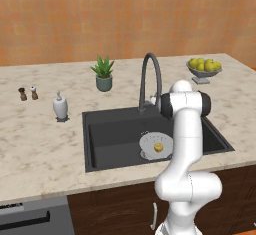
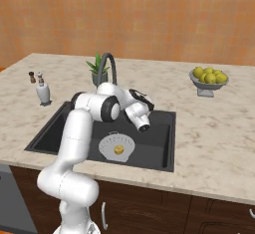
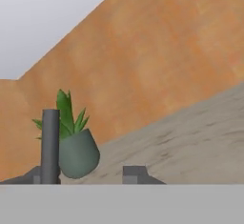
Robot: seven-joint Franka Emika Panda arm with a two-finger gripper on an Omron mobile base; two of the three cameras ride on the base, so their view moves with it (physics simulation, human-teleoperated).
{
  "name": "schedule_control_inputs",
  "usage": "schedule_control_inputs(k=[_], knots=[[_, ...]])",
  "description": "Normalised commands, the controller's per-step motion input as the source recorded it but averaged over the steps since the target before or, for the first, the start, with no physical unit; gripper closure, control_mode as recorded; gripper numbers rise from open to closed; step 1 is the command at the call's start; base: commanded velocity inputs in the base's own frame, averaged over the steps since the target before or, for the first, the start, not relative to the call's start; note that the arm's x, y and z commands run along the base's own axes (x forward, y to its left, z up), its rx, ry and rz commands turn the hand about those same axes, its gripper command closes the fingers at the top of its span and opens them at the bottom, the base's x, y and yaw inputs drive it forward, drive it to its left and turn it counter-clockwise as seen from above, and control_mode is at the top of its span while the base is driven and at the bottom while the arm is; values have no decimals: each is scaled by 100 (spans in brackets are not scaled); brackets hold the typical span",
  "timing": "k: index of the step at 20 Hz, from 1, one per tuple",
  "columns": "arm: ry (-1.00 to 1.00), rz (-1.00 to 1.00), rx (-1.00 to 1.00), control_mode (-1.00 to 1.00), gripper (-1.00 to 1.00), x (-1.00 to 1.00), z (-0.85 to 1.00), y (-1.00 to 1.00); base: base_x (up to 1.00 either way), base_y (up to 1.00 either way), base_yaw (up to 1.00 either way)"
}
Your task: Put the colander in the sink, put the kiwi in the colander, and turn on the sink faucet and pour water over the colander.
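Kiwi (image 1: 158, 147) sits in colander (image 1: 150, 144) in sink (image 1: 115, 134). Sink faucet (image 1: 150, 79) stands just ahead-left of the end effector (image 3: 90, 175) (upright stem); opening can't be judged, nothing held.

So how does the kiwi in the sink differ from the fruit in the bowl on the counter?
The kiwi is one fruit lying in the pale colander down in the sink; the fruit in the bowl is a heap, raised on a grey pedestal on the counter. Both look round, but the kiwi is golden-brown and the fruit in the bowl yellow-green.
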Motion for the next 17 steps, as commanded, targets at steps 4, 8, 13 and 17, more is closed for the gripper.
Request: schedule_control_inputs(k=[4,8,13,17], knots=[[23,-9,28,-100,100,9,1,-100,0,0,0],[13,-4,33,-100,100,3,33,-100,0,0,0],[-5,2,57,-100,100,-5,100,-100,0,0,0],[1,4,65,-100,100,-1,97,-100,0,0,0]])
